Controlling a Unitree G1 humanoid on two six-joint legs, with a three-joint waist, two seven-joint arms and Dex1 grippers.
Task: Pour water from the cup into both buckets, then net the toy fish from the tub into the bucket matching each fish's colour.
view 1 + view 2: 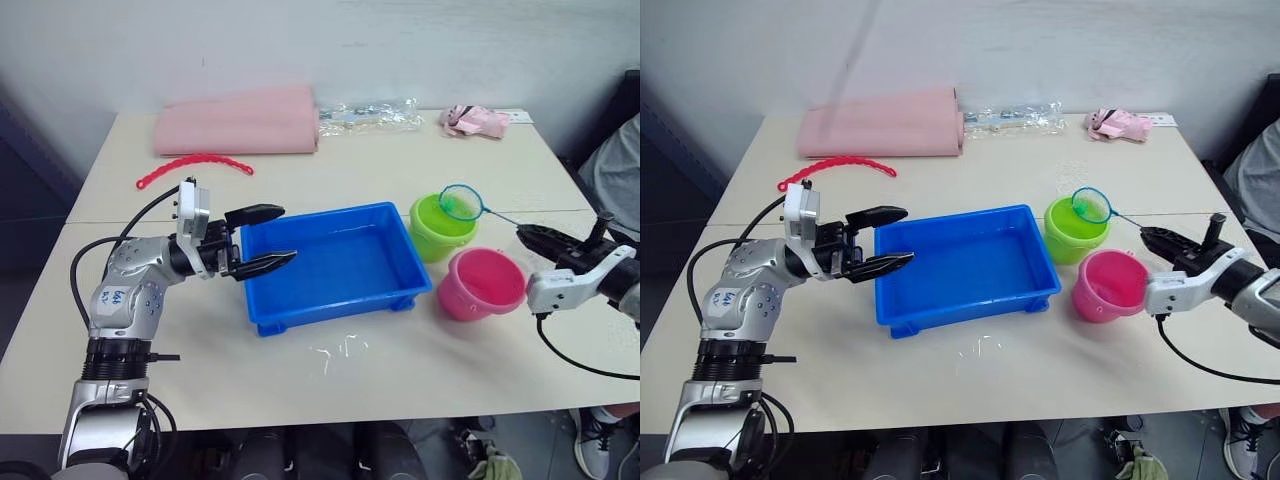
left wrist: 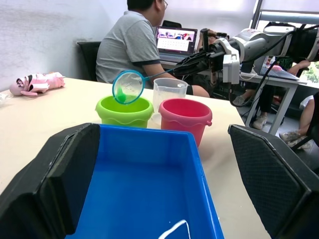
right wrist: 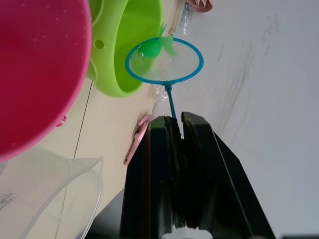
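The blue tub (image 1: pixel 262 318) sits mid-table. My left gripper (image 1: pixel 288 233) is open, its fingers well above the tub's left side. Right of the tub stand the lime green bucket (image 1: pixel 432 235) and the pink bucket (image 1: pixel 485 285). My right gripper (image 1: pixel 524 233) is shut on the thin handle of the net (image 1: pixel 461 202). The blue hoop hovers over the green bucket, and one green toy fish (image 3: pixel 152 47) lies in its mesh. The clear cup (image 2: pixel 169 92) stands to the right of the two buckets, by the table's right edge.
A folded pink cloth (image 1: pixel 238 125), a red beaded strip (image 1: pixel 195 165), a crinkly clear bag (image 1: pixel 370 115) and a pink toy (image 1: pixel 473 120) lie along the far side. A small water spill (image 1: pixel 335 352) lies before the tub. A person (image 2: pixel 134 50) sits beyond the right edge.
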